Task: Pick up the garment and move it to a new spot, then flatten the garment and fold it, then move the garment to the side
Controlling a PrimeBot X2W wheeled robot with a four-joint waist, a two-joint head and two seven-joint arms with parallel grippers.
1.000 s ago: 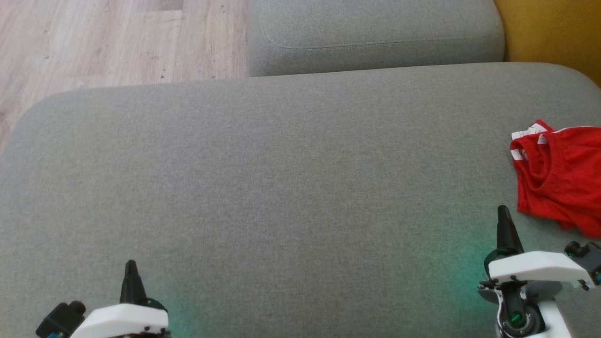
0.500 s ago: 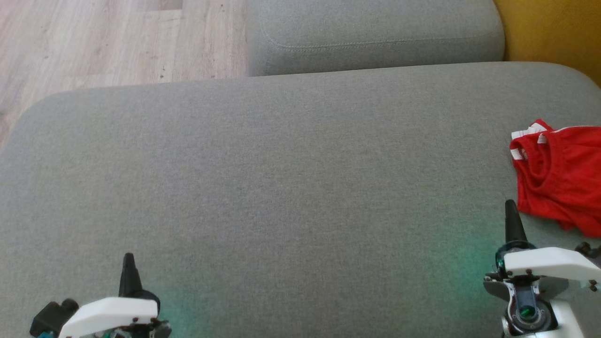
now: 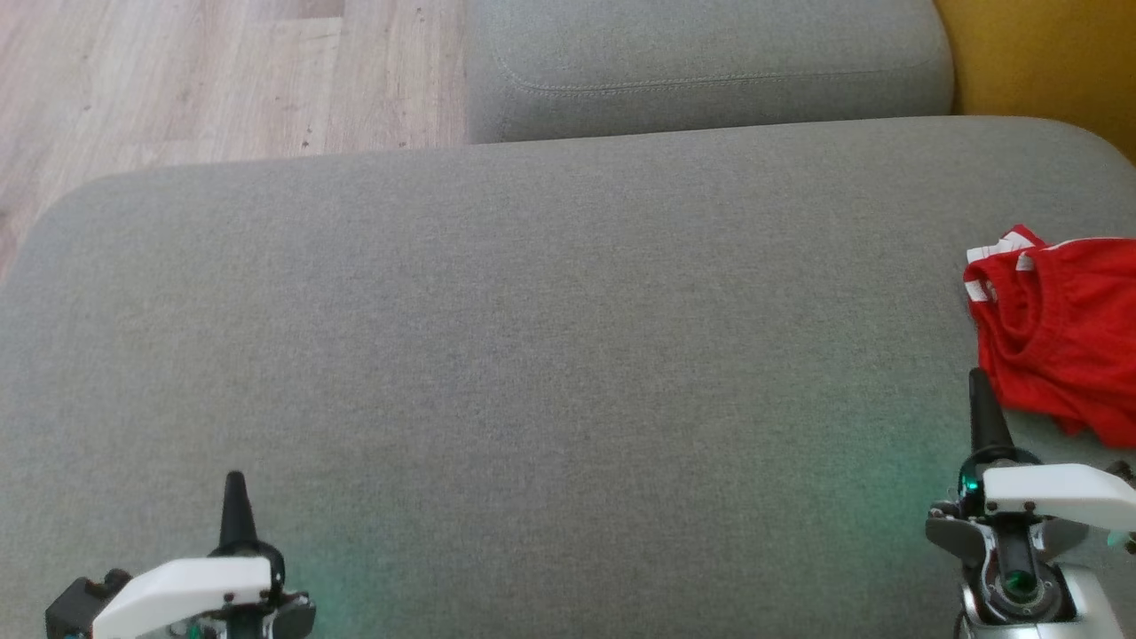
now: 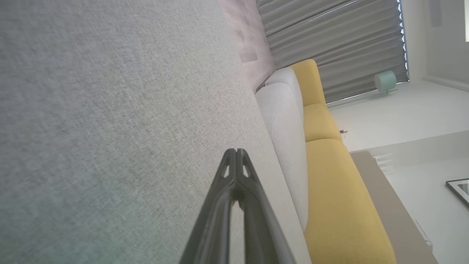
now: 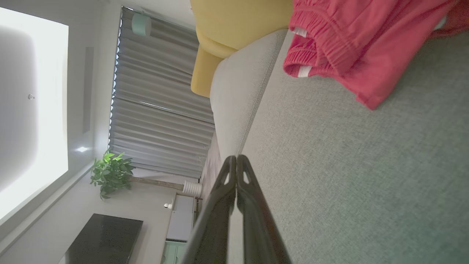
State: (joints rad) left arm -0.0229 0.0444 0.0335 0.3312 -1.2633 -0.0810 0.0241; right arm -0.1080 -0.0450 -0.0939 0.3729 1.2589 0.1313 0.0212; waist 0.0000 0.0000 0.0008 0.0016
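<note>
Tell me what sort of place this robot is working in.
Most likely a home living room. The red garment lies on a wide grey upholstered seat next to yellow sofa cushions, with a wood-plank floor beyond. The right wrist view takes in pleated curtains and a potted plant.

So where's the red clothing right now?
In the head view the red garment lies folded at the far right of the grey cushion, just beyond the shut right pincer, which isn't holding it.
</note>
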